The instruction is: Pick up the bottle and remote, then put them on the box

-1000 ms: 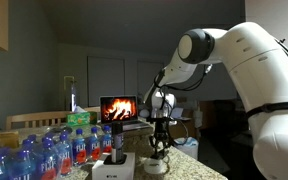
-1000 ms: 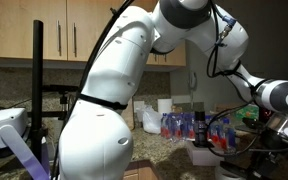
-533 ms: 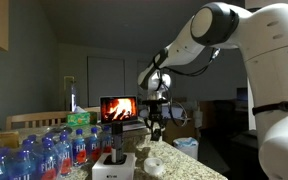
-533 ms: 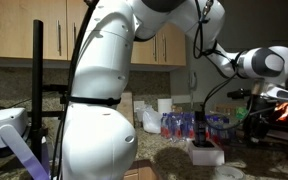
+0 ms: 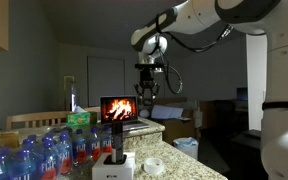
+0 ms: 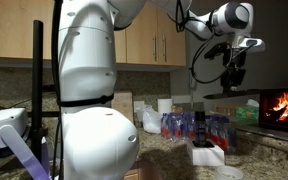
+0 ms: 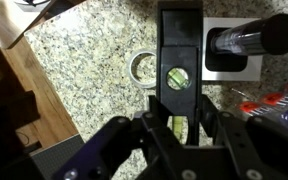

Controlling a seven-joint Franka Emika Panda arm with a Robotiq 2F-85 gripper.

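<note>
Gripper point(image 5: 147, 98) held high above counter point(image 7: 84, 60), fingers clamped on remote point(image 7: 177, 50), seen long and dark in wrist view. Bottle point(image 5: 115, 143) stood upright on box point(image 5: 112, 169), well below gripper. Tape roll point(image 7: 143, 68) laid on counter near box.

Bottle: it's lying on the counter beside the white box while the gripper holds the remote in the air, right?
No. The wrist view shows the bottle standing on the white box, not lying on the counter beside it. The gripper does hold the remote in the air.
</note>
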